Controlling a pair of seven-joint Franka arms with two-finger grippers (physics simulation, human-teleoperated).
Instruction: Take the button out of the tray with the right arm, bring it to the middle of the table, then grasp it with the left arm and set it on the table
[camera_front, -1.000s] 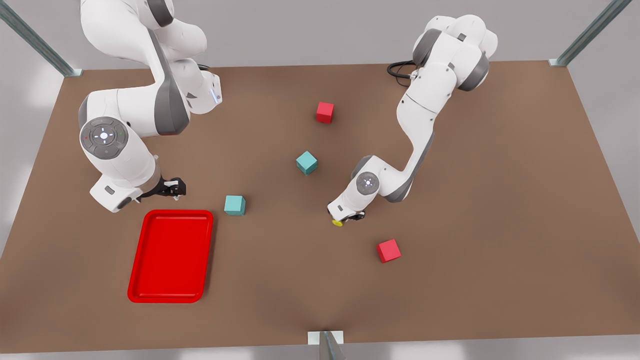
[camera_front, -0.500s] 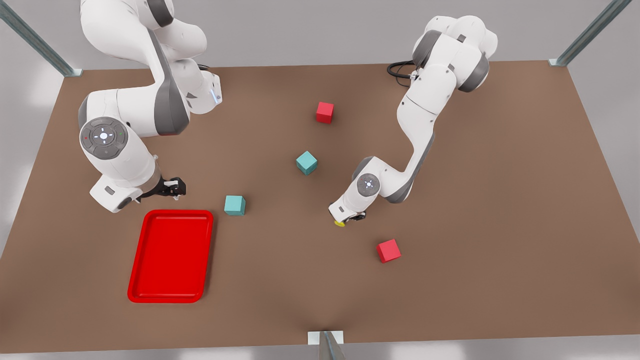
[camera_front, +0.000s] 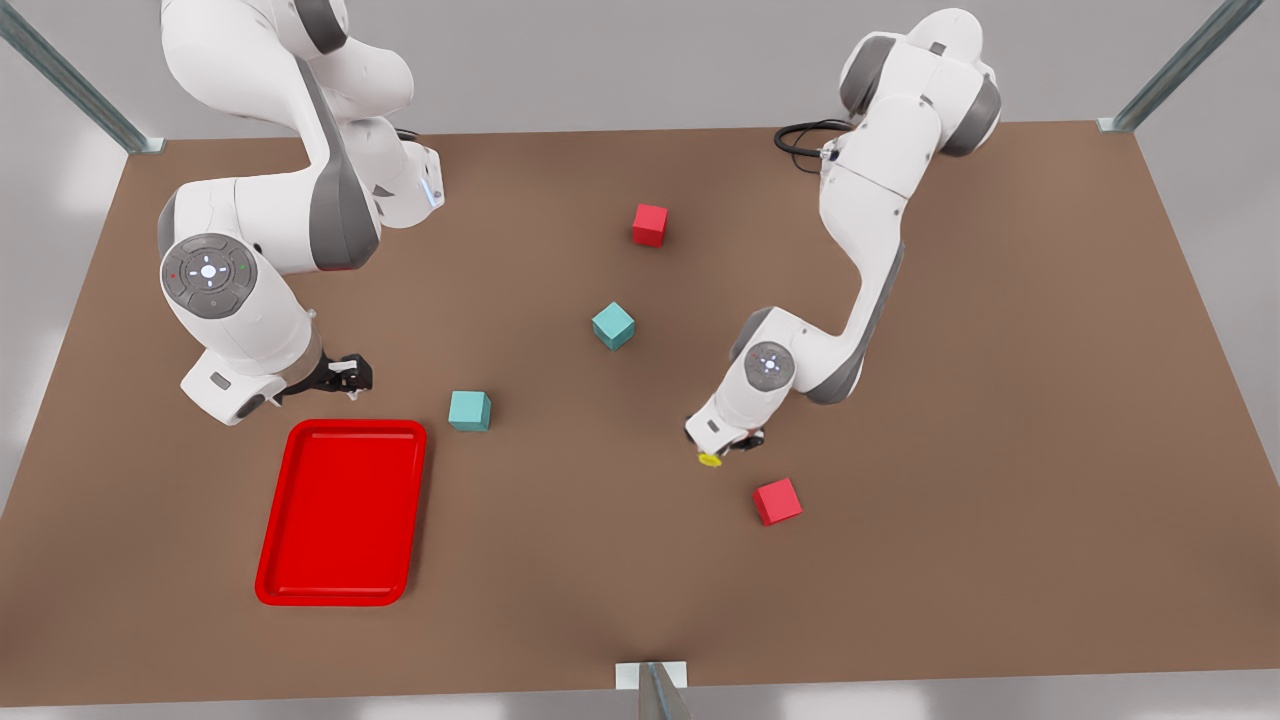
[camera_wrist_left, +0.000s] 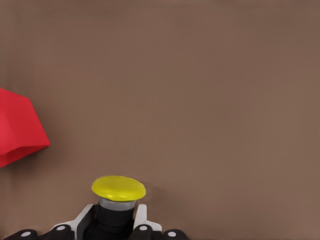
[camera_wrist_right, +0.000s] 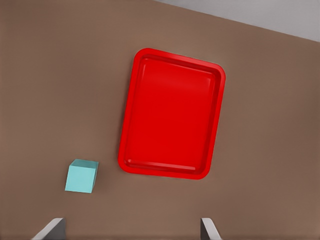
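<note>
matte brown table (camera_front: 1000, 400), round-capped button (camera_wrist_left: 118, 188) in left hand (camera_wrist_left: 114, 231)

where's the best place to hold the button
By its dark body under the yellow cap, fingers on opposite flat sides, coming from the end away from the cap. The left gripper holds the button that way now: the body is boxy, while the round cap would probably slip. The right gripper waits open near the tray.

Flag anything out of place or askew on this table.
Nothing stands out. The tray lies flat, the left pincer holds the button near a red cube, and the right pincer waits open beside the tray.
</note>
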